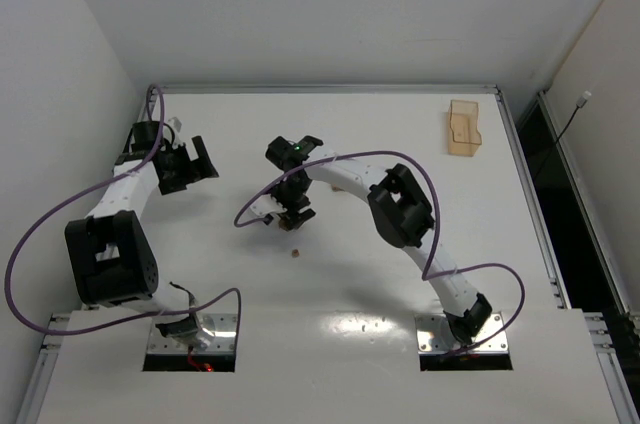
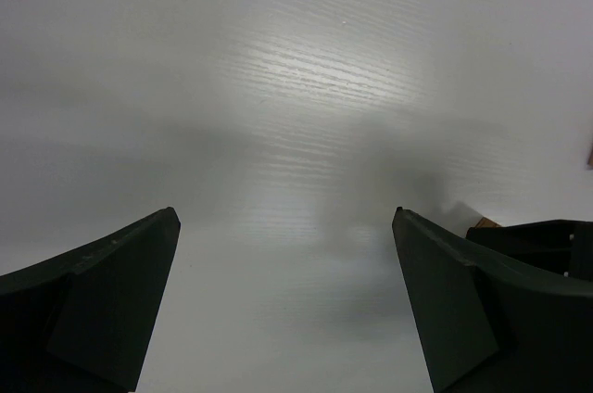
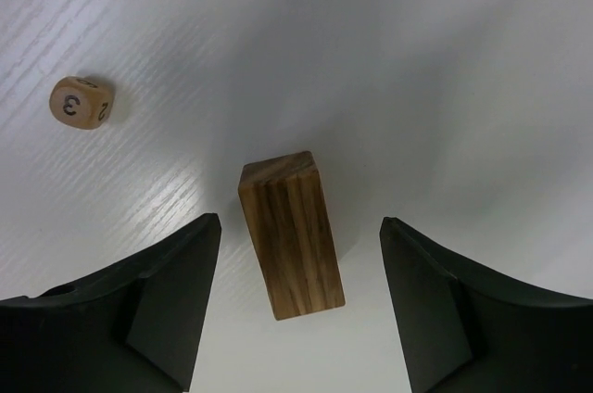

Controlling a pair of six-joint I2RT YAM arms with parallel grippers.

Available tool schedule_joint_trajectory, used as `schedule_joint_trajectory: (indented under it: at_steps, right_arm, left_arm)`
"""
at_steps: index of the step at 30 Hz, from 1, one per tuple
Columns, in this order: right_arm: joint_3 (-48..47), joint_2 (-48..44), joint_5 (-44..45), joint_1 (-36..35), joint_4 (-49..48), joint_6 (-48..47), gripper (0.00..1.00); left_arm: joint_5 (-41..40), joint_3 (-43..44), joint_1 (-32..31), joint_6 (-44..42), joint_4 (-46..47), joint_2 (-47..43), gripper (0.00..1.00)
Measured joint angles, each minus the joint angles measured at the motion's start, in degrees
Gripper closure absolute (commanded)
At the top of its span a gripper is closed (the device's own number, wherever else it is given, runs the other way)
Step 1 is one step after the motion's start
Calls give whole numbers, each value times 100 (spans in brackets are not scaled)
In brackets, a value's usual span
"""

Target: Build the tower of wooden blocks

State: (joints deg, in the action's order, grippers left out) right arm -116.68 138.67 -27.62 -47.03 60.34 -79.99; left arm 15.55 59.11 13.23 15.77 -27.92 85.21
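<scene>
Wood block (image 3: 292,235) framed by your right gripper (image 3: 298,223)
Your right arm bends down over the counter (image 3: 463,59), gripper released, jaws either side of the block, not touching; numbered die (image 3: 82,102) nearby; left gripper (image 2: 285,217) released, well apart.

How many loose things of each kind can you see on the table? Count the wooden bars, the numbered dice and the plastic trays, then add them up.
Wooden bar: 2
Numbered wooden die: 1
Orange-tan plastic tray: 1
Total: 4
</scene>
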Motion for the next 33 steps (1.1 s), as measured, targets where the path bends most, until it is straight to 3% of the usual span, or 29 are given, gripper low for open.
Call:
schedule_joint_trajectory:
  at_steps: [2, 6, 8, 9, 16, 24, 29, 33]
  right_arm:
    - [0, 66, 44, 0, -24, 0, 36]
    - [0, 155, 85, 0, -55, -17, 58]
    - [0, 179, 122, 0, -68, -74, 92]
    - [-2, 177, 129, 0, -76, -63, 100]
    - [-57, 131, 188, 50, 79, 608, 100]
    - [-557, -1097, 737, 378, -44, 4282, 100]
    - [-1436, -1408, 1622, 752, 210, 6771, 100]
    - [-1158, -1440, 2658, 1137, 186, 8474, 100]
  left_arm:
    - [2, 0, 0, 0, 2, 17, 0]
    - [4, 0, 2, 0, 2, 28, 0]
    - [4, 0, 0, 2, 4, 28, 0]
    - [7, 0, 2, 2, 11, 28, 0]
    - [15, -9, 2, 2, 24, 17, 0]
    - [-195, -448, -50, 190, 144, -634, 0]
    - [-942, -431, -284, 516, 138, -861, 0]
    - [-1497, -400, -483, 748, 103, -863, 0]
